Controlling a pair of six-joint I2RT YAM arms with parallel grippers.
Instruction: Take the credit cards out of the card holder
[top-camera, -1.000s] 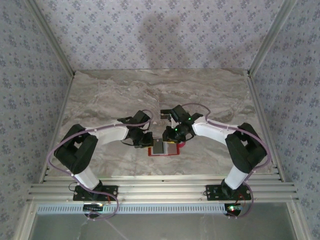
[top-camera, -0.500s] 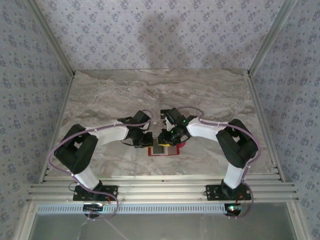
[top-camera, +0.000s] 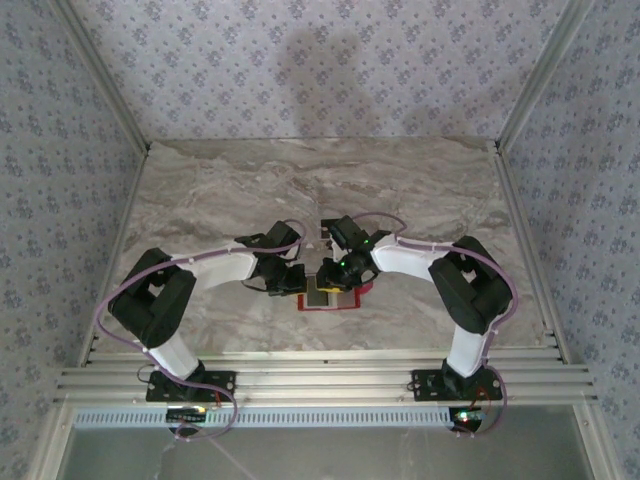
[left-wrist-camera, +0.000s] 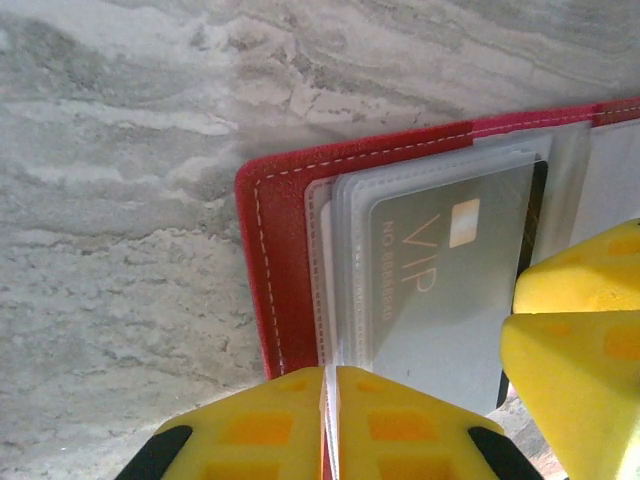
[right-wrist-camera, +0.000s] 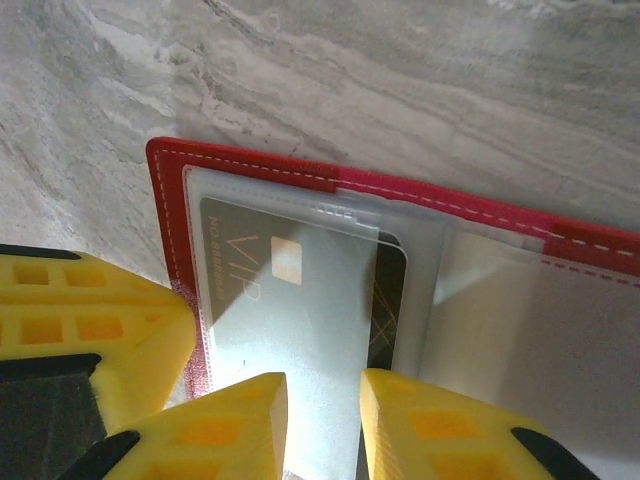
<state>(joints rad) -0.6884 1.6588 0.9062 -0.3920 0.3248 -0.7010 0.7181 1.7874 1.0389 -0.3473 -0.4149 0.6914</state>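
Lying open on the worktop (left-wrist-camera: 120, 200), one card holder (left-wrist-camera: 270, 260) shows you one VIP credit card (left-wrist-camera: 440, 270). The left claw (left-wrist-camera: 328, 400) clamps the holder's edge; the right claw (right-wrist-camera: 322, 400) straddles the card, grip indeterminate.

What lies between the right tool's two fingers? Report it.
Right wrist view: a clear sleeve of the card holder, holding the VIP credit card.

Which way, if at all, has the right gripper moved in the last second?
Yes. The right gripper shifted left across the unmoved red card holder, toward the left gripper.
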